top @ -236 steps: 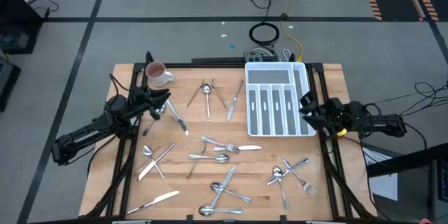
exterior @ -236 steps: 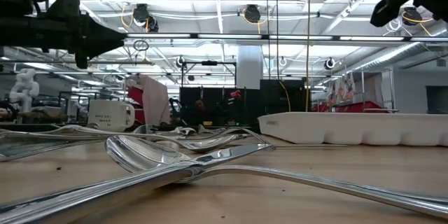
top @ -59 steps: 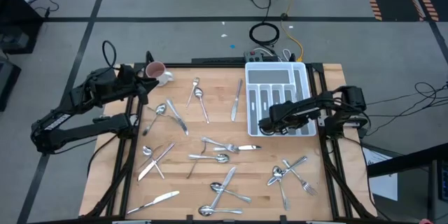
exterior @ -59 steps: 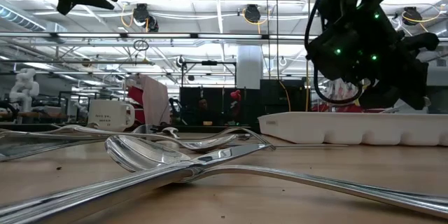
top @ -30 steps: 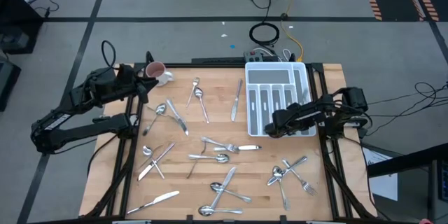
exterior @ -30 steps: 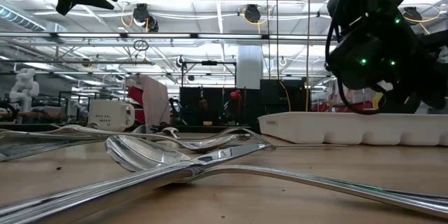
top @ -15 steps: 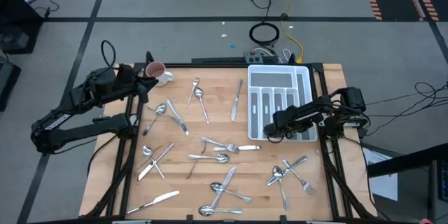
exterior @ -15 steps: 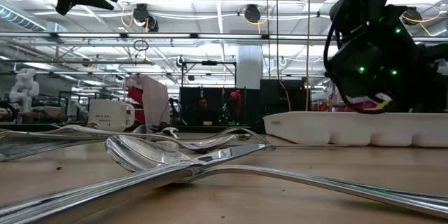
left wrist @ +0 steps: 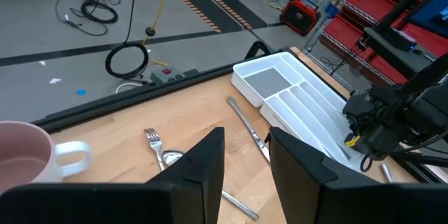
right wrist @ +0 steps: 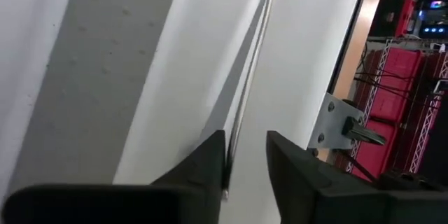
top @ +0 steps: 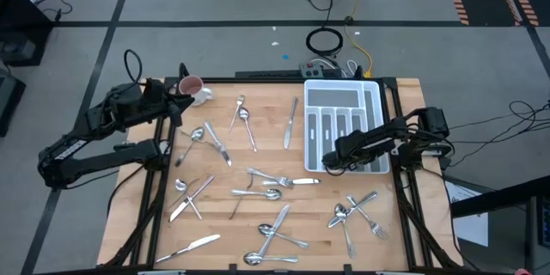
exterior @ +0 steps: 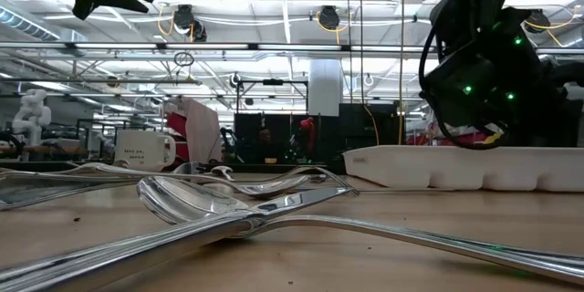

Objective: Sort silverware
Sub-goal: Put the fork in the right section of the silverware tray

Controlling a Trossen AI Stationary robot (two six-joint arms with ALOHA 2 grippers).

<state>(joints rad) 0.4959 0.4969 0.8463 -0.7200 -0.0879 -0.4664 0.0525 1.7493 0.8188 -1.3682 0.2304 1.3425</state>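
The wooden table (top: 258,223) fills the middle of the high view, framed by dark rails on its left and right edges. Its far right corner is taken by the white cutlery tray (top: 342,96), which sits slightly askew and reaches almost to the far edge and the right rail. Bare wood lies between the tray and the loose pieces to its left, and a strip along the left side is only lightly covered.

The right arm reaches in from the right rail, and the right gripper (top: 330,162) sits low over the tray's near right part. In the right wrist view its 2 fingers (right wrist: 203,164) stand a narrow gap apart over the tray's white floor, with a thin metal edge running in line with that gap; whether they pinch it I cannot tell. The left arm waits at the far left corner, the left gripper (top: 179,112) raised beside the white-and-pink mug (top: 192,90), its fingers a small gap apart and holding nothing.

The silverware (top: 273,193) lies scattered across the table left of and in front of the tray: slim, bright, mirror-like forks, spoons and knives, many crossing one another. 1 knife (top: 289,124) lies alone just left of the tray.
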